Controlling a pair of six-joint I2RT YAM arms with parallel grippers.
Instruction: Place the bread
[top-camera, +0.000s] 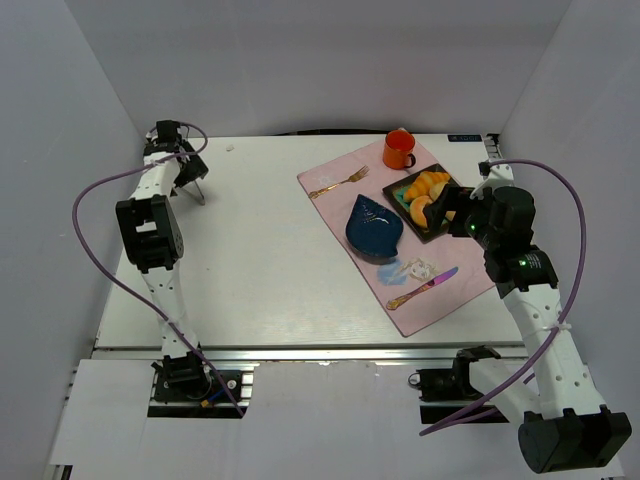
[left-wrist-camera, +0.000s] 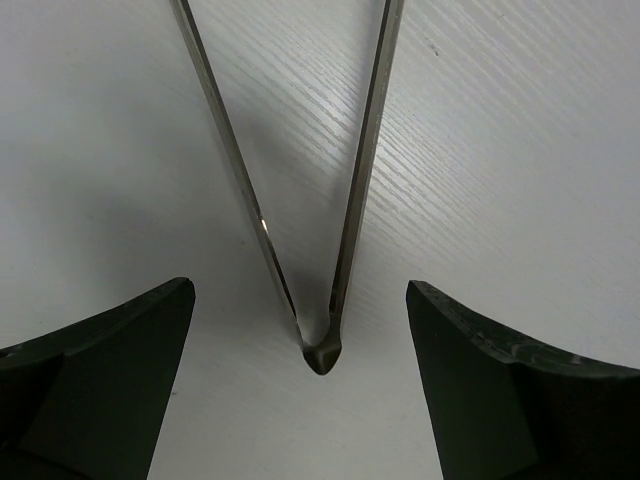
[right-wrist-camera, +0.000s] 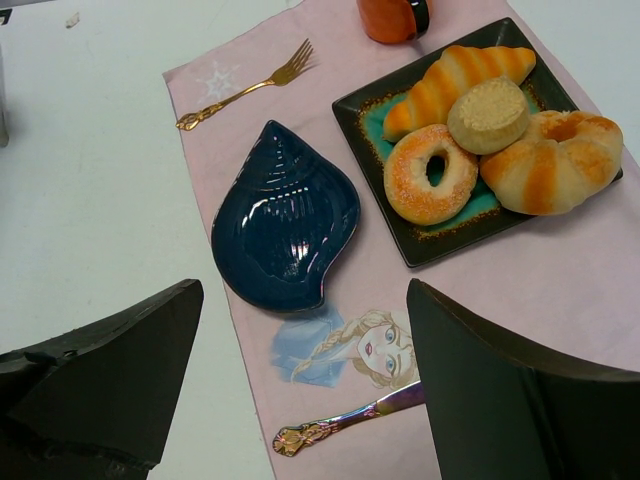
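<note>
The bread (right-wrist-camera: 488, 115) is a small round golden-tan bun. It lies on a black square plate (right-wrist-camera: 447, 247) between a striped croissant (right-wrist-camera: 455, 80), a sugared bagel (right-wrist-camera: 431, 172) and a second croissant (right-wrist-camera: 555, 160). My right gripper (right-wrist-camera: 303, 290) is open and empty. It hovers above the plate, to the right of a dark blue shell-shaped dish (right-wrist-camera: 285, 215). In the top view the right gripper (top-camera: 452, 212) is at the black plate's (top-camera: 428, 236) right side. My left gripper (left-wrist-camera: 300, 285) is open, its jaws on either side of the hinge end of metal tongs (left-wrist-camera: 325, 350).
A pink placemat (top-camera: 430, 310) holds the blue dish (top-camera: 375, 228), a gold fork (top-camera: 338, 183), an iridescent knife (top-camera: 425, 287) and an orange mug (top-camera: 399, 150). The left gripper (top-camera: 185, 170) and tongs (top-camera: 197, 190) are at the far left. White walls enclose the table.
</note>
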